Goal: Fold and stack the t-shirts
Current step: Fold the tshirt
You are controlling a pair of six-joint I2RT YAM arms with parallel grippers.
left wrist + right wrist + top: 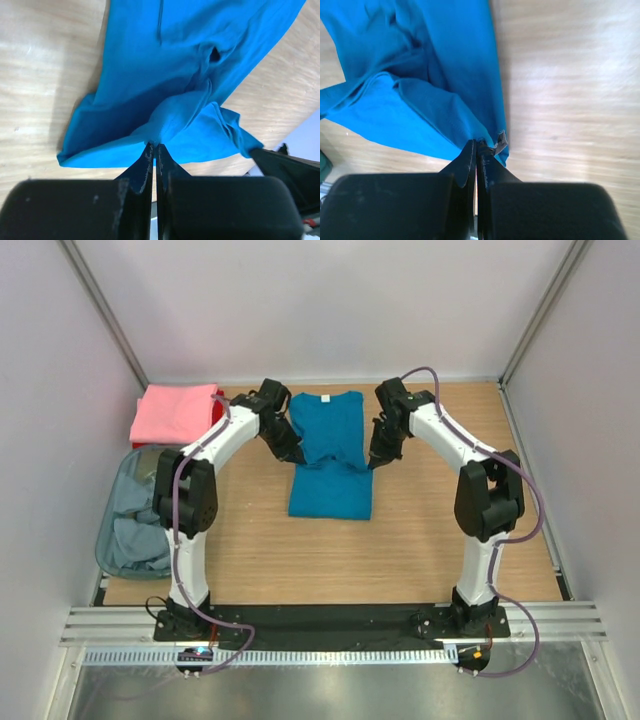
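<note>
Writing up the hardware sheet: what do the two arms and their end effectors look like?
The left arm and right arm have white tubular links, bulky black joints and a looping purplish-grey cable. The left end effector and right end effector are matte black and scuffed, tapering to thin tips.

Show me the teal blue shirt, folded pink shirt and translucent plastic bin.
teal blue shirt point(325, 425), top view, chest.
folded pink shirt point(175, 412), top view, middle.
translucent plastic bin point(106, 530), top view, left wall.
</note>
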